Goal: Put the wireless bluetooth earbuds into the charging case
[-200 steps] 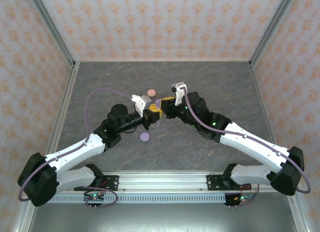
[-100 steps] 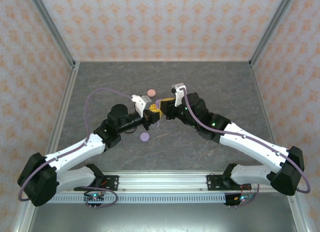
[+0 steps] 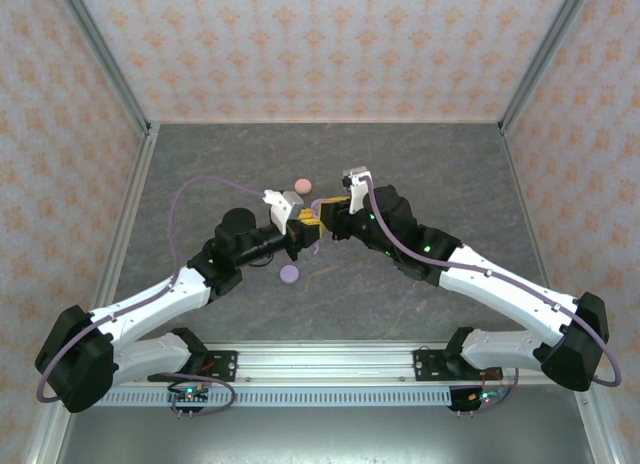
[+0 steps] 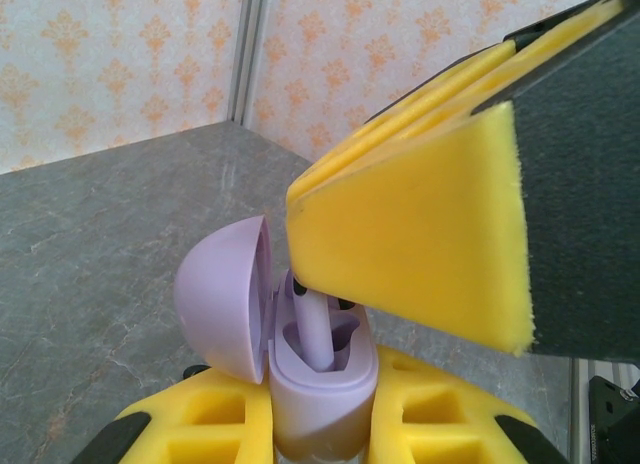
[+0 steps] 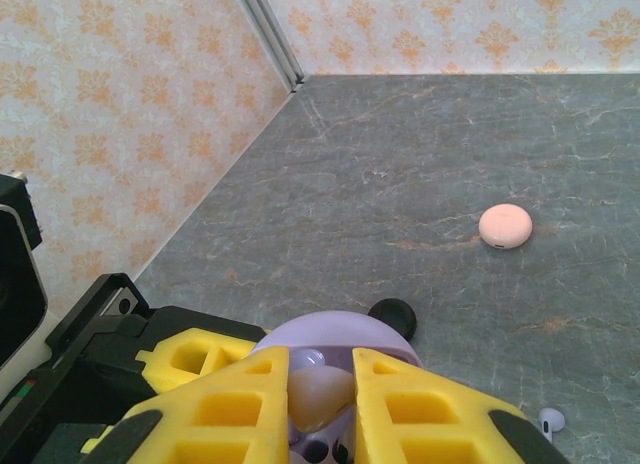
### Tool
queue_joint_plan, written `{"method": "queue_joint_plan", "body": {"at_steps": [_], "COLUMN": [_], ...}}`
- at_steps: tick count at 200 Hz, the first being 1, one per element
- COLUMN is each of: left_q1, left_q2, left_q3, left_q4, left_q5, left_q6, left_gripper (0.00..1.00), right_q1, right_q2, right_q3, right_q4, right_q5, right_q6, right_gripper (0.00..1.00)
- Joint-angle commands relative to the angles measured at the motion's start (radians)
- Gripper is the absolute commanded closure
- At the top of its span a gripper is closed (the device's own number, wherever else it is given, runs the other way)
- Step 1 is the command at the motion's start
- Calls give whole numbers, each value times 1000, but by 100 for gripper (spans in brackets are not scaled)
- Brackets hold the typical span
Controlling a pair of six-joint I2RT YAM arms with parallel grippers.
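Lilac earbud [image 4: 318,329] stands stem-down in the open lilac charging case [image 4: 320,384], which the left gripper [image 4: 320,424] clamps. The right gripper [image 5: 320,389] pinches the bud's head from 2 o'clock. It looks light, slick and rigid, so hold the head. A pink case [image 5: 505,226] lies far off on the surface at 1 o'clock.

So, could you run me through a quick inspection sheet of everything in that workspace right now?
Surface: grey marbled table.
Job's things: open lilac case, lid up, lilac earbud standing in its socket; pale earbud loose on the table.
Clutter: closed pink case, lilac puck, black disc.
Grippers: left gripper shut on the lilac case; right gripper shut on the lilac earbud.
Cables: purple cable along each arm, untangled.
Surroundings: patterned walls, metal corner posts.
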Motion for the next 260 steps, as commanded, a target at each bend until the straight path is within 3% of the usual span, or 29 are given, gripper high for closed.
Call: {"method": "queue_joint_plan", "body": {"at_steps": [1,85,168,260], "left_q1": [-6,-6,-7,-16], "left_q2": [-4,13,16,24], "left_q3": [38,41,38,28], "left_q4": [29,-11,1,34], "left_q5": [4,-4,0,0], "left_q6": [9,40,35,24], "left_gripper": [100,100,100,100], "right_q1": [6,6,6,-1], "right_q2": [-6,-9,27,19], "right_q3": [26,49,53,109], "right_q4": [-81,-128,-135,-128], "right_q5": [23,56,-5,-43], "right_q6": [-3,-10,5,35], "right_gripper": [82,82,80,50]}}
